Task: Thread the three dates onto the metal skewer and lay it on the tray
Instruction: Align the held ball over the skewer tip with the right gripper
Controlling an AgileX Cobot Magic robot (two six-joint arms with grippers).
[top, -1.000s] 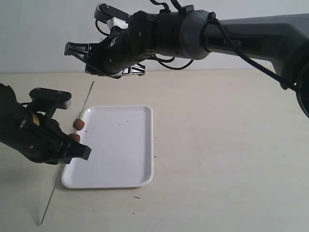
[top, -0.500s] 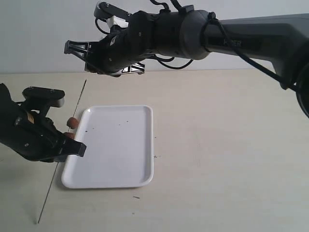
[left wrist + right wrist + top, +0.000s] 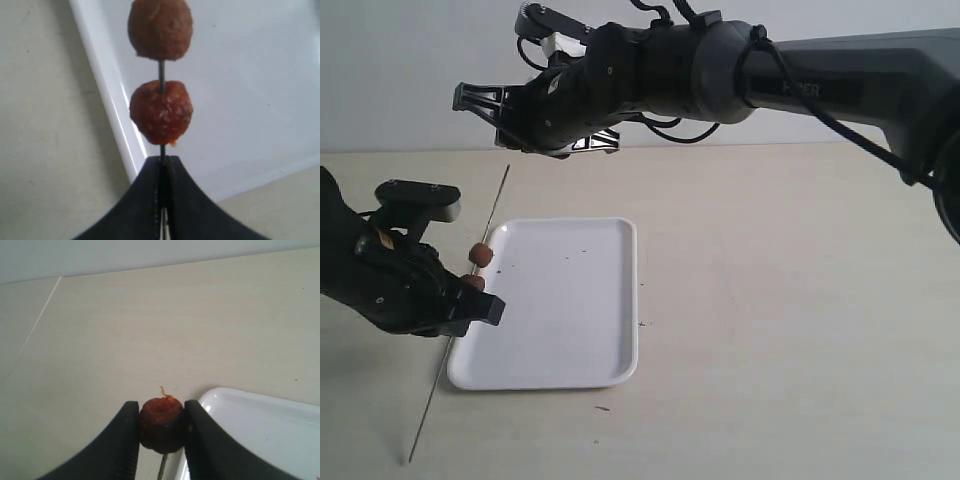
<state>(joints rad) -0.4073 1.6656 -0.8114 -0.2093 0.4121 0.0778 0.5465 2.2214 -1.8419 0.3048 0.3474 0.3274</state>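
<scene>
The metal skewer (image 3: 493, 212) is thin, stiff and smooth. It weighs little but would swing or roll easily, so I judge that it is best gripped along its bare length, close to the fruit. That is where the left gripper (image 3: 161, 165) has it, with the jaws pinched fully together on the rod just below the two dates (image 3: 161, 111) already threaded. The rod slants above the tray (image 3: 570, 320), crossing its rim on the left arm's side, with one end beyond the tray's far corner and the other hanging past its near corner. The dates look soft, wrinkled and a little sticky. They are light and would probably tear or squash if squeezed hard, so a light grip across the middle suits them, leaving the pierced axis free. The right gripper (image 3: 161, 412) holds the third date (image 3: 160, 427) this way, its fingers (image 3: 125, 440) about a third open and pressed to either side of it. It hangs above the table (image 3: 770, 300) just beyond the tray's far corner, near the skewer's tip. A sliver of rod shows under this date, but I cannot tell whether it has gone in. The tray is bare apart from a few dark specks (image 3: 582, 252), and nothing lies in the way of setting the skewer down. Since the rod is longer than the tray, it will probably overhang or rest on the rim.
</scene>
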